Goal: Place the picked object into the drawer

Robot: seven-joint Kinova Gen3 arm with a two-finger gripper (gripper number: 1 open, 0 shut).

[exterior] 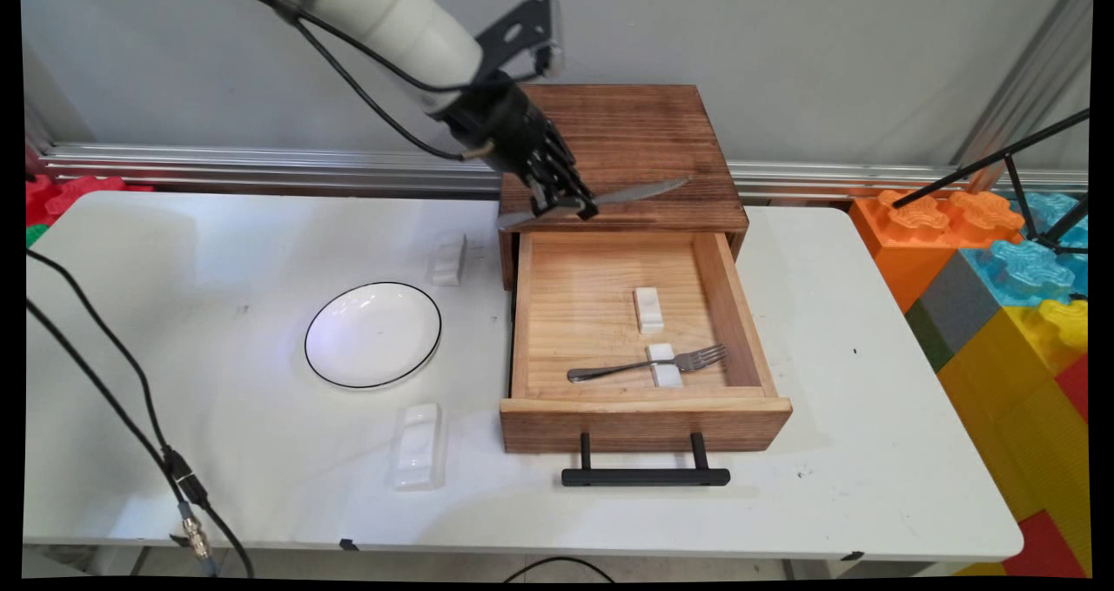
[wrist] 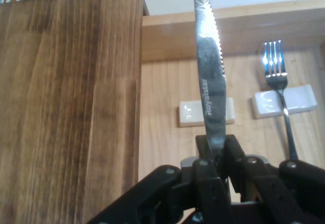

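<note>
Grey wall; white table; coloured foam blocks right.

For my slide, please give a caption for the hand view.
Gripper holding a serrated knife above an open drawer with a fork on a white rest.

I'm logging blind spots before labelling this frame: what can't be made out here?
- Knife handle: hidden in both views by the tool clamped on it.
- Fork handle end: hidden in the hand view behind the tool's linkage.
- Drawer cabinet interior: hidden in the main view by its wooden top.
</note>
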